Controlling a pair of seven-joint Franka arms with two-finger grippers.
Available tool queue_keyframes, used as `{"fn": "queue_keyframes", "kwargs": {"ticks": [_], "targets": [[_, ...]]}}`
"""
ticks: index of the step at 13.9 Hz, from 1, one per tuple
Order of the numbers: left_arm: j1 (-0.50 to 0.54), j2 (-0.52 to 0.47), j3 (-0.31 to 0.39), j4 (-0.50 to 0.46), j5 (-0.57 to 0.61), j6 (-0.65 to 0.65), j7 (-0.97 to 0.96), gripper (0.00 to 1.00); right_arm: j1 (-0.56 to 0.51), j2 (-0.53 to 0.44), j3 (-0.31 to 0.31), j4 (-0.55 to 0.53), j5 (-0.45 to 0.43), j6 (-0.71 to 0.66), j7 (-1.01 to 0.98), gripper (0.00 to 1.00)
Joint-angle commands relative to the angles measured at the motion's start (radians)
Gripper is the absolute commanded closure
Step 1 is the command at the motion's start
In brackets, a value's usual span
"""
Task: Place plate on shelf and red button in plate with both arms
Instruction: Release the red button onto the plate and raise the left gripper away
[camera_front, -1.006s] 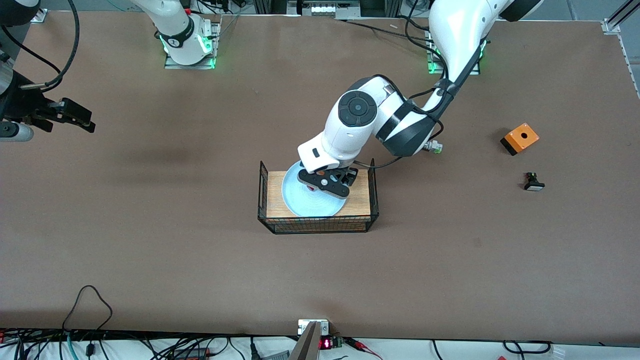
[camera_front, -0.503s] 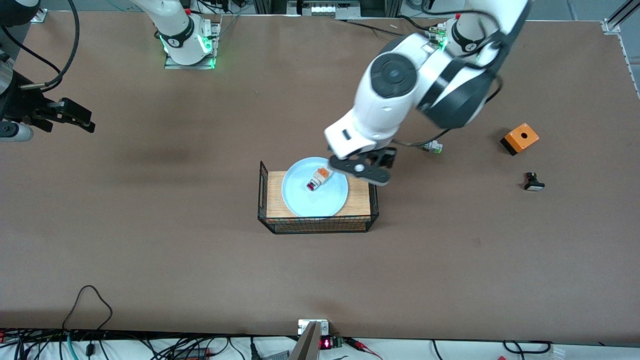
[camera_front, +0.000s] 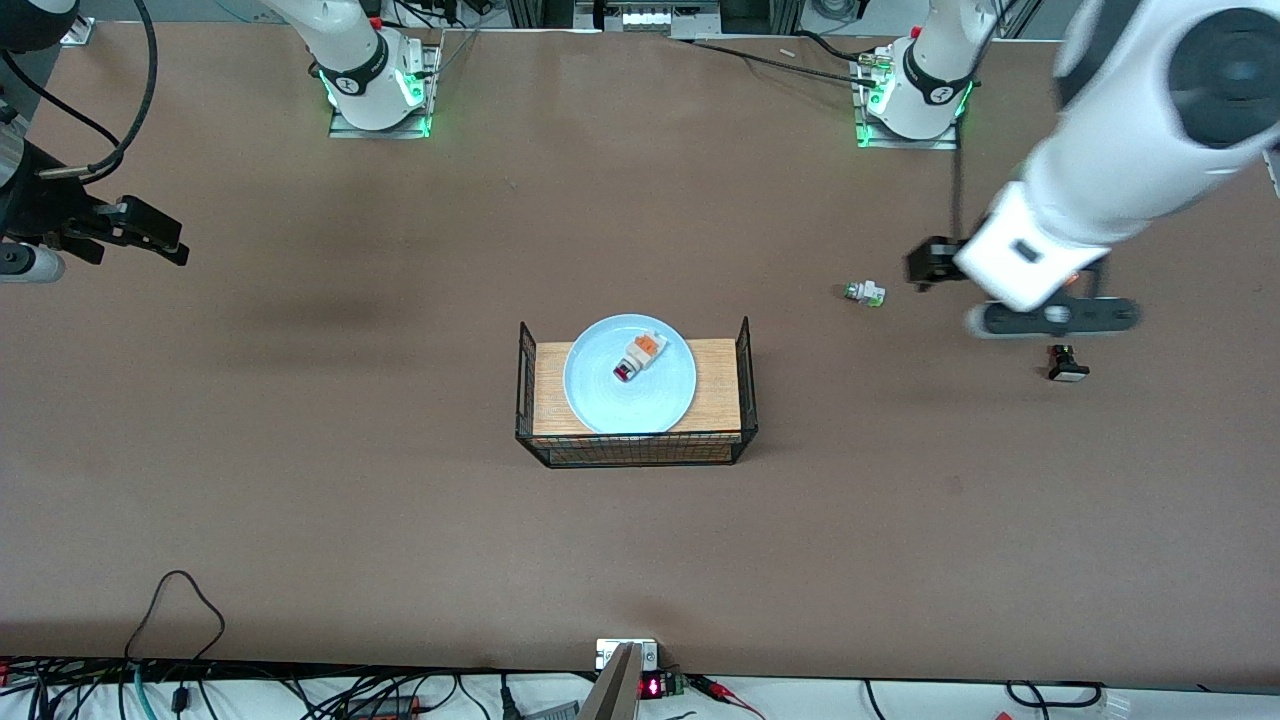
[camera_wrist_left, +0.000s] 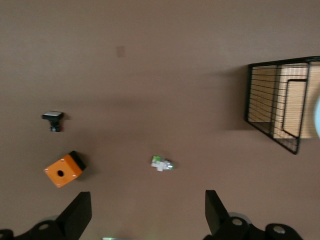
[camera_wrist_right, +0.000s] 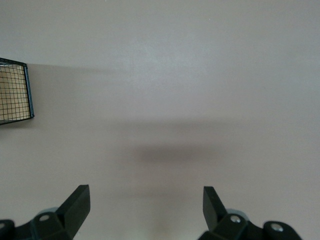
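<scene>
The pale blue plate (camera_front: 600, 400) lies on the wooden floor of a black wire basket (camera_front: 636, 451) at mid table. The red button (camera_front: 637, 358) lies on its side on the plate, red tip toward the front camera. My left gripper (camera_front: 1050, 318) is up in the air over the left arm's end of the table; the left wrist view shows it (camera_wrist_left: 145, 215) open and empty. My right gripper (camera_front: 160, 238) waits at the right arm's end of the table; its wrist view shows it (camera_wrist_right: 145, 205) open and empty over bare table.
A white part with a green tip (camera_front: 865, 293) lies between the basket and the left gripper, also in the left wrist view (camera_wrist_left: 161, 163). A black part with a white cap (camera_front: 1066, 364) and an orange box (camera_wrist_left: 62, 170) lie below the left gripper. The basket's corner (camera_wrist_right: 15, 95) shows in the right wrist view.
My left gripper has let go of the red button on the plate, lifted and swung away toward the left arm's end of the table. The right arm has not moved.
</scene>
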Motion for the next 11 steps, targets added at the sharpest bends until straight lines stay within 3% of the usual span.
{"fn": "queue_keyframes", "kwargs": {"ticks": [1,2,4,11], "targets": [[-0.054,-0.138,0.146,-0.156,-0.031,0.041,0.117,0.00,-0.002,-0.002,0.001,0.012,-0.013,-0.010,-0.016,0.00],[-0.105,-0.198,0.245,-0.250,-0.061,0.102,0.175,0.00,-0.002,-0.002,0.001,0.012,-0.013,-0.010,-0.016,0.00],[-0.154,-0.289,0.363,-0.393,-0.088,0.219,0.276,0.00,0.001,-0.002,0.002,0.012,-0.013,-0.010,-0.016,0.00],[-0.148,-0.307,0.388,-0.419,-0.089,0.218,0.272,0.00,0.001,-0.007,0.002,0.012,-0.013,-0.013,-0.016,0.00]]}}
